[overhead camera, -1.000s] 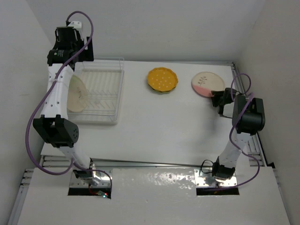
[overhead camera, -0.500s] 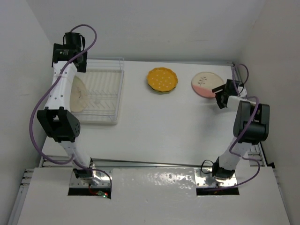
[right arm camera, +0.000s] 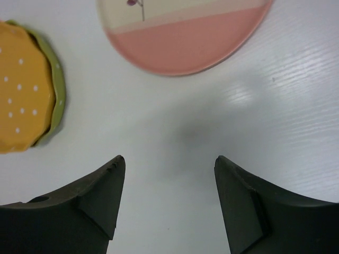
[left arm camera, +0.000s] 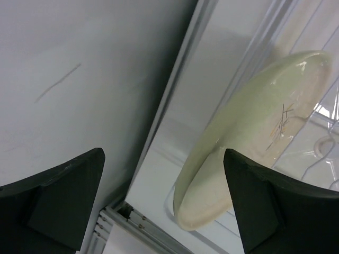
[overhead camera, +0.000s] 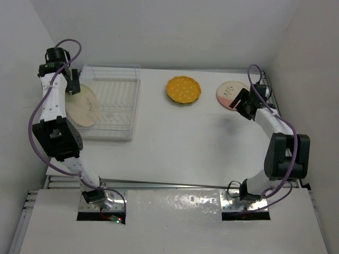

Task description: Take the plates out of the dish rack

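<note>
**Top external view: one plate left in the rack, three out on the table**

Top camera shows the pale green-cream round plate (overhead camera: 82, 106) leaning in the left-hand slots of the white wire-and-plastic dish rack (overhead camera: 124, 74), and it looks like the only one left to unload. The rest of the rack's ribs stand bare. Out on the white table (overhead camera: 175, 143), the orange plate with white dots (overhead camera: 183, 89) sits stacked on the lime green scallop-edged plate (right arm camera: 57, 87), whose rim peeks out beneath it in the right wrist view. Just to its right, apart from the stack, lies the cream-and-pink plate (overhead camera: 231, 93), flat on the table. So three of four appear done.

The left gripper (left arm camera: 164, 196) hangs over the rack's far left end, jaws spread wide and holding nothing, the pale plate's rim (left arm camera: 249, 137) tilted between them, the grey side wall (left arm camera: 79, 63) off to the left. That wall sits close beside the rack and looks like the tight spot for any reach. The right gripper (right arm camera: 169, 206) hovers over bare table near the pink plate, fingers parted, empty.
</note>
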Robot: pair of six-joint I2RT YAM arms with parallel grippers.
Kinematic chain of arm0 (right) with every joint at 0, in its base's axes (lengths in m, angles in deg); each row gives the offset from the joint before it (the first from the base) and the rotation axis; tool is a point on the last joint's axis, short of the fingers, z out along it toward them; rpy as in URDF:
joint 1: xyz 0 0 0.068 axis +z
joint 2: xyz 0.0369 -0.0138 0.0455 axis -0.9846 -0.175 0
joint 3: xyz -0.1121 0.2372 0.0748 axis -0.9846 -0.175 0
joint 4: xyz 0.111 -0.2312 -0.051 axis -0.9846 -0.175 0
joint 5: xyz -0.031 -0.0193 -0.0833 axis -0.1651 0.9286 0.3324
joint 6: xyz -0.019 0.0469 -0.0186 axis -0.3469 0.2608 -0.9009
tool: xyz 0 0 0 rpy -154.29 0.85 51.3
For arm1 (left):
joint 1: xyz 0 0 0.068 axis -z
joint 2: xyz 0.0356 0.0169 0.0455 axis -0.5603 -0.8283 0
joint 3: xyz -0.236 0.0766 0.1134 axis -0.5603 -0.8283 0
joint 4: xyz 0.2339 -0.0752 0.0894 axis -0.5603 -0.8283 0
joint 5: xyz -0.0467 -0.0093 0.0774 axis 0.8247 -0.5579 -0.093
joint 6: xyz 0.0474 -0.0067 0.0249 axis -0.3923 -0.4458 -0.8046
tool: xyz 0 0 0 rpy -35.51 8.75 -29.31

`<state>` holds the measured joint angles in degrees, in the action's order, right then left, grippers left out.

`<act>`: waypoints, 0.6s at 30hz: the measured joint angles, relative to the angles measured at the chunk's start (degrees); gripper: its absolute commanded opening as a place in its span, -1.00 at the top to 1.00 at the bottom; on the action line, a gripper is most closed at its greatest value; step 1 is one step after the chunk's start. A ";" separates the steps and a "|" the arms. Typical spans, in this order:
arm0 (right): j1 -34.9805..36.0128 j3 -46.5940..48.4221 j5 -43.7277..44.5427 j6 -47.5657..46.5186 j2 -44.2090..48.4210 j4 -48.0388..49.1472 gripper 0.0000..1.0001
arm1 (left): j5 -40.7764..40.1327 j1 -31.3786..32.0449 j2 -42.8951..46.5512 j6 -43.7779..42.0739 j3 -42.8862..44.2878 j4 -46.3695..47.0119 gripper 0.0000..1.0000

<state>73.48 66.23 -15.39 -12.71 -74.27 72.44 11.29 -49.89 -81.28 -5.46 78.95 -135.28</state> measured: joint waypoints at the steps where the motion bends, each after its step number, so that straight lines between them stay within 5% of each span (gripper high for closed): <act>1: 0.66 0.00 -0.42 -0.50 0.79 -0.31 -0.34 | 1.75 -0.85 0.44 0.17 -1.14 0.48 -0.79; 11: 4.98 2.78 -0.55 -2.29 4.90 -2.27 -0.30 | 22.51 -8.31 1.14 1.46 -4.74 1.01 -0.04; 18: 5.20 3.32 -0.15 -2.84 8.57 -1.70 -0.30 | 31.71 -9.60 0.72 1.46 -4.42 0.39 0.05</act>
<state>78.68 69.55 -15.54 -15.55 -65.71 70.74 43.01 -59.49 -80.56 -3.99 74.54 -134.89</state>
